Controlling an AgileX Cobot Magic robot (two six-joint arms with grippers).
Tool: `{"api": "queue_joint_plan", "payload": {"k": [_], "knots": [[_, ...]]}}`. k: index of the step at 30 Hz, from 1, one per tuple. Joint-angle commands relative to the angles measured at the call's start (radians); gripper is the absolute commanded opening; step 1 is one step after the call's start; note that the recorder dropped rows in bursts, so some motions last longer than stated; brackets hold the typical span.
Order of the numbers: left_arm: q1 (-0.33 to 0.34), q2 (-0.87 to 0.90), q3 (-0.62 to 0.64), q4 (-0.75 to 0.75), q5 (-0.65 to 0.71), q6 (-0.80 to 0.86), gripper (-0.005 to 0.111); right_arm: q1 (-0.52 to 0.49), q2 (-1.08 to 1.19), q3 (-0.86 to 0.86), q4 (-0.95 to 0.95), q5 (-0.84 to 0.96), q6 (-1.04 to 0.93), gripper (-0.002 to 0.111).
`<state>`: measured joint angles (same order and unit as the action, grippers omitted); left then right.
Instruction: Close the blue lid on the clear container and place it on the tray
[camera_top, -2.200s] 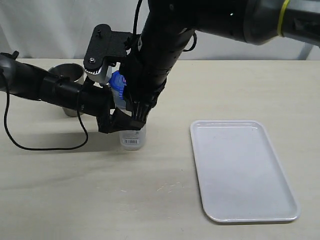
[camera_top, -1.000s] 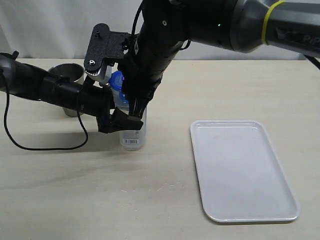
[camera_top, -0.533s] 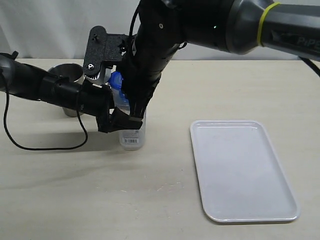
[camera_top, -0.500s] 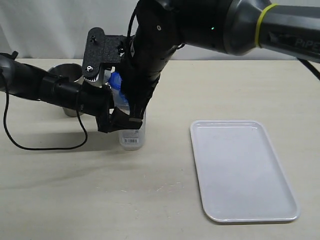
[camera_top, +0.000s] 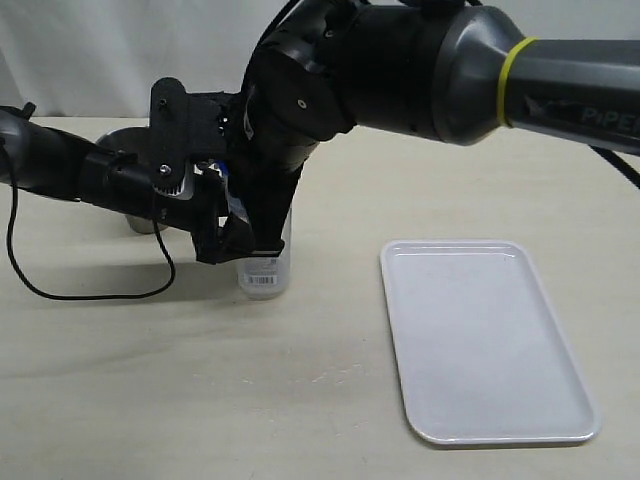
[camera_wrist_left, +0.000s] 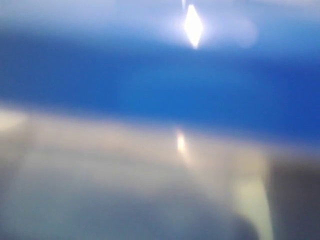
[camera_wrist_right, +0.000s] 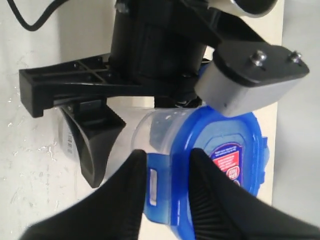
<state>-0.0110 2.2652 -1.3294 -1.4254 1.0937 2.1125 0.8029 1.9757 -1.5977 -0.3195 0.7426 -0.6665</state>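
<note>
Here the clear container (camera_top: 266, 277) stands upright, long axis vertical, blue lid (camera_wrist_right: 220, 131) atop.

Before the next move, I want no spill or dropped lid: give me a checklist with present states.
1. Is the blue lid over the mouth of the clear container: ok.
2. Lid flaps snapped down: cannot tell; one flap sits between the fingers of the right gripper.
3. Is the left gripper braced against the container's wall: ok, it appears clamped.
4. Container upright on the table: ok.
5. Is the tray bare and apart from the container: ok.
6. Left wrist view usable: not ok, only blue blur.
</note>
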Motion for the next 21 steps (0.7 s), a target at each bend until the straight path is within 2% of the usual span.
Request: {"api": "queue_joint_plan", "payload": {"k": [1, 13, 14, 18, 21], "knots": [[-0.009, 0.000, 0.001, 0.028, 0.053, 0.030, 0.000, -0.010, 0.071, 0.069, 0.006, 0.065, 0.017, 0.024], [-0.009, 0.000, 0.001, 0.028, 0.030, 0.030, 0.000, -0.010, 0.009, 0.069, 0.028, 0.092, 0.019, 0.024], [-0.009, 0.000, 0.001, 0.028, 0.025, 0.030, 0.000, -0.010, -0.010, 0.069, 0.047, 0.092, 0.019, 0.026], [-0.009, 0.000, 0.001, 0.028, 0.020, 0.030, 0.000, -0.010, -0.095, 0.069, 0.154, 0.062, 0.028, 0.051], [-0.009, 0.000, 0.001, 0.028, 0.020, 0.030, 0.000, -0.010, -0.147, 0.069, 0.156, 0.047, 0.089, 0.052]]}}
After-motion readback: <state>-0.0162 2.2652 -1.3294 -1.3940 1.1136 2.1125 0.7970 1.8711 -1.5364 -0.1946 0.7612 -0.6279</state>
